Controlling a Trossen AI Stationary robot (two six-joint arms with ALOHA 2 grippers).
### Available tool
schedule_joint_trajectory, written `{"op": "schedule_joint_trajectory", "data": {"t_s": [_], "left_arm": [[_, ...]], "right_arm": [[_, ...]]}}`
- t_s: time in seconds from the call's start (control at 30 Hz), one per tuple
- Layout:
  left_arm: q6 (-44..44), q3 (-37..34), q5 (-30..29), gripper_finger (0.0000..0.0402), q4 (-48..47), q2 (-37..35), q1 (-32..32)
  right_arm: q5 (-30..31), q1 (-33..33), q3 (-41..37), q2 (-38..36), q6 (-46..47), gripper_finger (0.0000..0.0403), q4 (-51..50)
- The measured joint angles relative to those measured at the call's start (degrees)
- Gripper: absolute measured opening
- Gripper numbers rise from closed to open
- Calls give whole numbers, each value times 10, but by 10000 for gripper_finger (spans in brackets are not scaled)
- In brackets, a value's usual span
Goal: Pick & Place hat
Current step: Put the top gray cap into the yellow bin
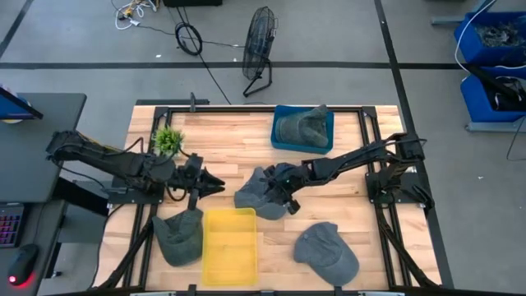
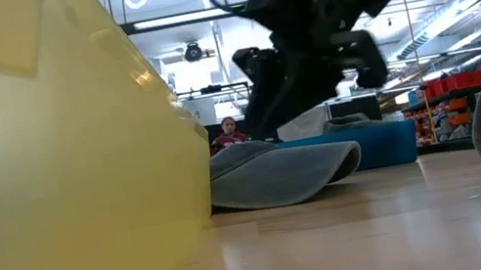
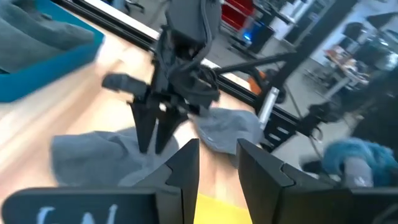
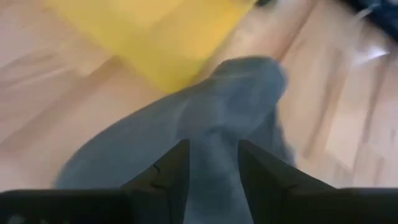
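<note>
Overhead and side views of a hat-sorting setup on a wooden counter (image 1: 238,148). The right tool (image 1: 283,200) reaches in over the middle hat (image 1: 256,191), a grey cap lying flat on the wood just beyond the far edge of the yellow bin (image 1: 230,245). In the right wrist view its two fingers (image 4: 171,174) stand a little apart with grey cloth showing between them, but whether they already pinch the fabric cannot be told. The low view shows the tool directly above the cap's brim, which rests flat on the wood, so the hat is judged not yet lifted.

The left tool (image 1: 215,184) waits near the counter's left side, pointed toward the same hat, with its fingers (image 3: 186,168) parted and nothing between them; it sits clear of the bin so as not to block the drop path.

The yellow bin, open-topped and with nothing seen inside it, lies closest to the middle hat, which likely makes it the intended target. A blue bin (image 1: 279,144) at the far edge already holds a hat (image 1: 300,123). Two further hats lie loose: one left of the yellow bin (image 1: 177,238), one to its right (image 1: 327,251). A small green plant (image 1: 168,140) stands near the left arm
</note>
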Motion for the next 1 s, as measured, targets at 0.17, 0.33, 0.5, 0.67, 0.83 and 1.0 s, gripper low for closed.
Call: {"op": "schedule_joint_trajectory", "data": {"t_s": [0.17,0.33,0.5,0.67,0.83,1.0], "left_arm": [[-16,0,-33,112,-1,0,-6],[-28,0,-35,112,0,0,-6],[-28,0,-35,112,0,0,-6],[-47,0,-63,112,3,5,-6],[-35,0,-65,112,59,45,-6],[99,1,-64,112,169,120,-4]], "right_arm": [[14,-8,0,43,2,137,41],[14,-12,2,62,3,127,23],[14,-9,0,48,13,68,5],[18,-7,-1,4,-16,10,-30],[116,-5,-1,-59,-22,11,-47],[174,-9,-1,-109,30,9,-43]]}}
